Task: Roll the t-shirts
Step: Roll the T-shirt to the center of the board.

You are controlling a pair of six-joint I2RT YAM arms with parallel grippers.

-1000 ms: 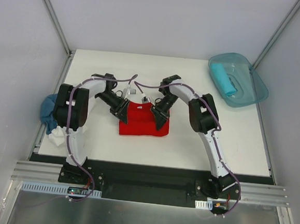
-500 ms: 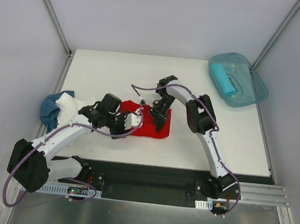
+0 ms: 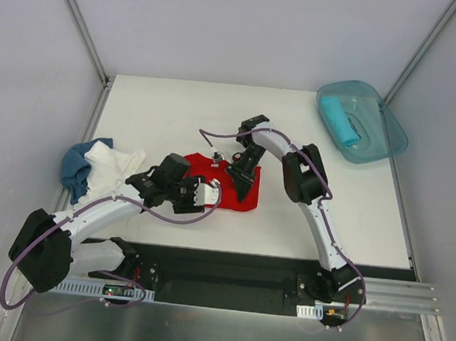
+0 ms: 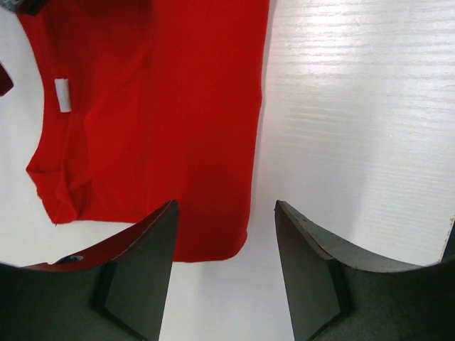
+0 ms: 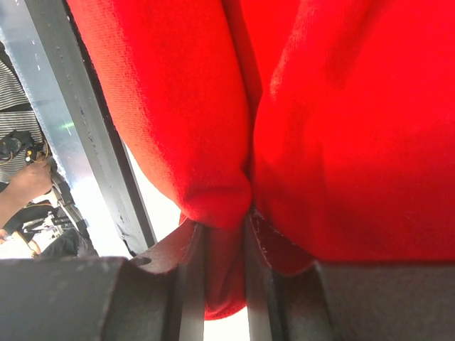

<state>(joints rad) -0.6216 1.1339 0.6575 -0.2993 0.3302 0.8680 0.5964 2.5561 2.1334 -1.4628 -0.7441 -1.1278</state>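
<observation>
Red t-shirt (image 3: 227, 196) lies flat and unrolled mid-table, my right gripper (image 5: 226, 234) pinching a fold of it, my left gripper (image 4: 226, 207) spread wide over its edge; turquoise t-shirt (image 3: 340, 120) looks rolled in the tub (image 3: 389, 134), blue t-shirt (image 3: 73, 168) and white t-shirt (image 3: 114, 166) lie heaped at the left.

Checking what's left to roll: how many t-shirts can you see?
4. The red t-shirt lies mid-table; the white t-shirt and blue t-shirt are heaped at the left edge; the turquoise t-shirt sits rolled in the tub. More could hide under the heap.
</observation>
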